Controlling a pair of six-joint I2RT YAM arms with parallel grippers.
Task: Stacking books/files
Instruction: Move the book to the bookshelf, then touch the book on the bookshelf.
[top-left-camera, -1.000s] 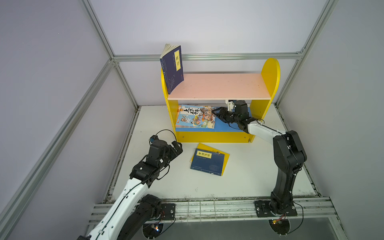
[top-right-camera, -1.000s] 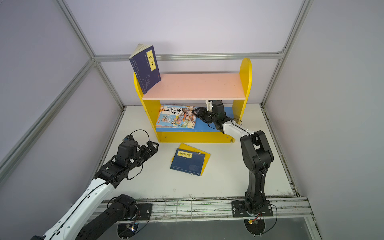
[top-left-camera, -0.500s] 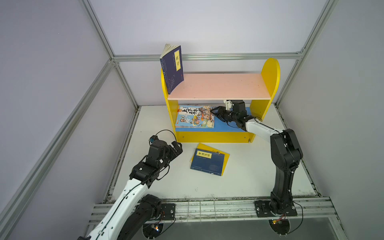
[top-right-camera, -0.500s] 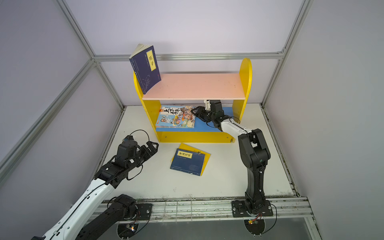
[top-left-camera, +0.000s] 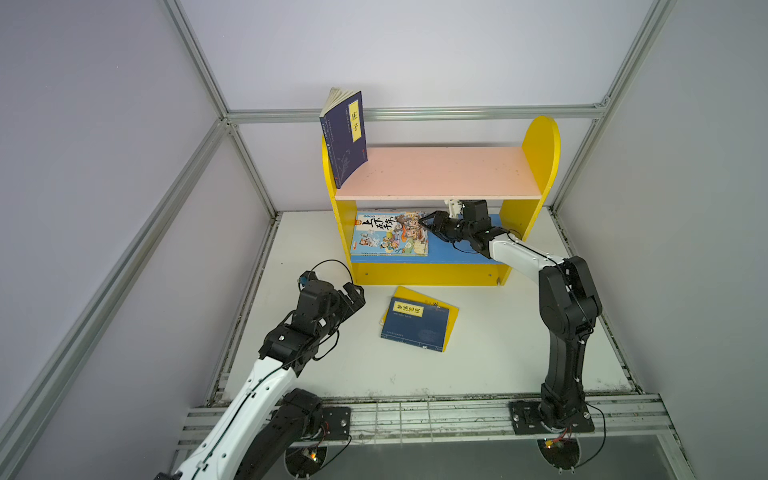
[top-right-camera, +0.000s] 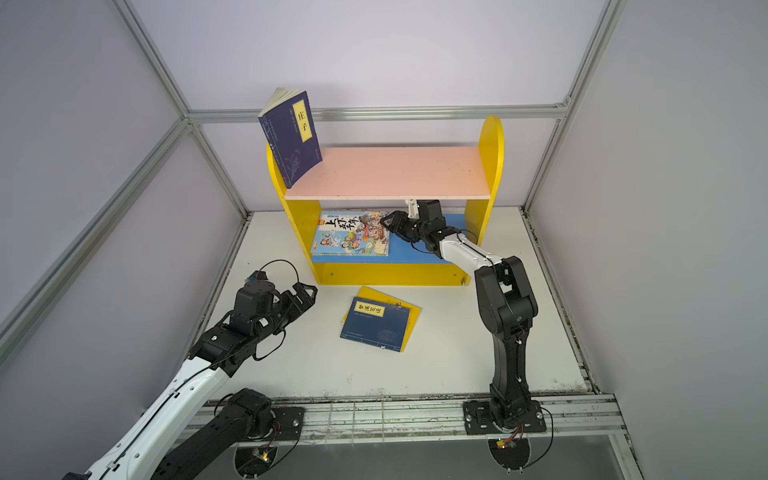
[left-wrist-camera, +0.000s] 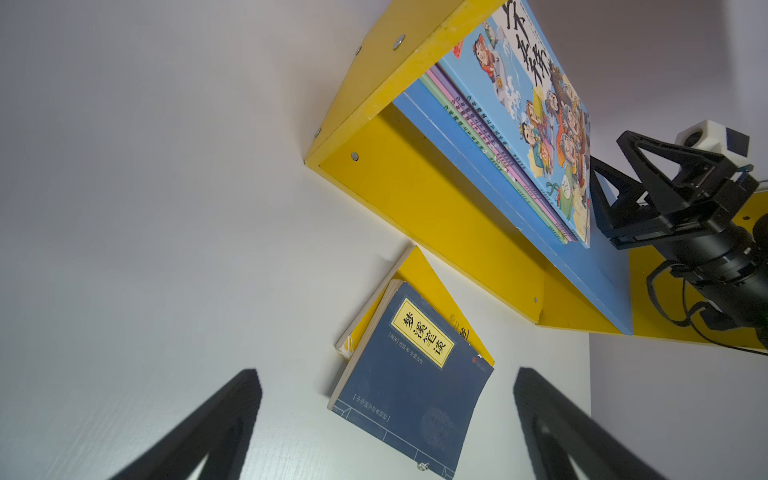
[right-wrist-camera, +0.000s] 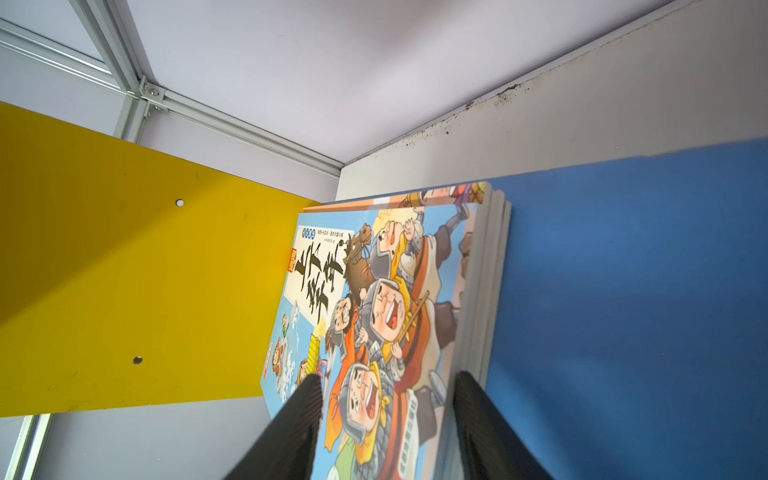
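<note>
A stack of thin cartoon-cover books (top-left-camera: 388, 235) (right-wrist-camera: 374, 299) lies flat on the bookcase's blue lower shelf (top-left-camera: 461, 253), light blue cover on top. My right gripper (top-left-camera: 424, 224) (right-wrist-camera: 386, 376) reaches in under the pink top shelf. Its jaws stand apart, one finger over the cover and one beside the stack's right edge. A navy book (top-left-camera: 415, 328) (left-wrist-camera: 411, 386) lies on a yellow book (top-left-camera: 451, 313) on the table. My left gripper (top-left-camera: 358, 295) (left-wrist-camera: 386, 372) hovers wide open to its left. Another navy book (top-left-camera: 345, 137) leans upright on the top shelf.
The yellow bookcase (top-left-camera: 430, 274) stands at the back of the white table (top-left-camera: 498, 357), with its pink top shelf (top-left-camera: 440, 172) bare apart from the leaning book. Aluminium frame posts and grey walls close in both sides.
My right gripper has edged a little left along the lower shelf, and the cartoon stack has settled flatter against the left side panel. The left arm has not moved.
</note>
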